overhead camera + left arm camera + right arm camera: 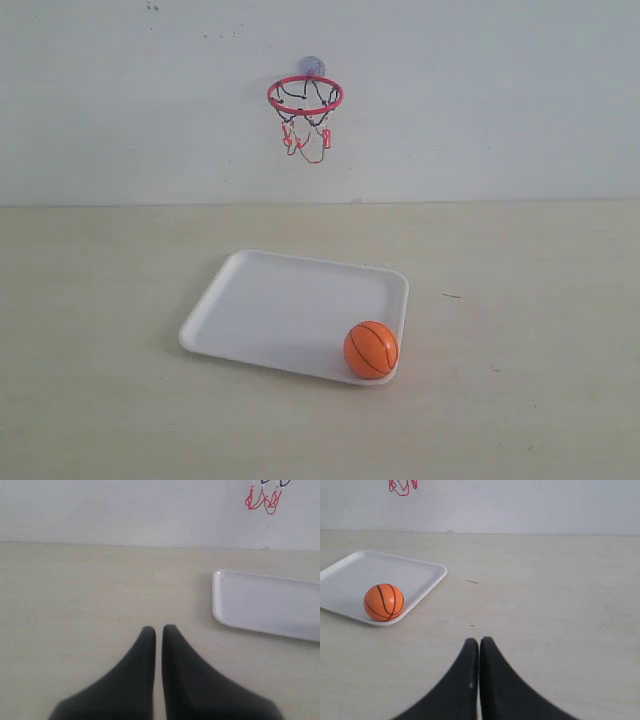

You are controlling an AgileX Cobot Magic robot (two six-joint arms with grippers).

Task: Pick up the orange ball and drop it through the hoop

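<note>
Closed and empty, the left gripper (158, 629) and the right gripper (479, 641) are held well apart from the orange ball (383, 602), set in a corner of the tray (280, 300).

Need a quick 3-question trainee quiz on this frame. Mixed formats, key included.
1. True or false: the ball lies in a corner of the tray.
2. The right tool is: A) shut on the ball, B) shut and empty, C) wide open.
3. Fill in: the hoop is mounted on the ____.
Key: 1 true; 2 B; 3 wall.
</note>
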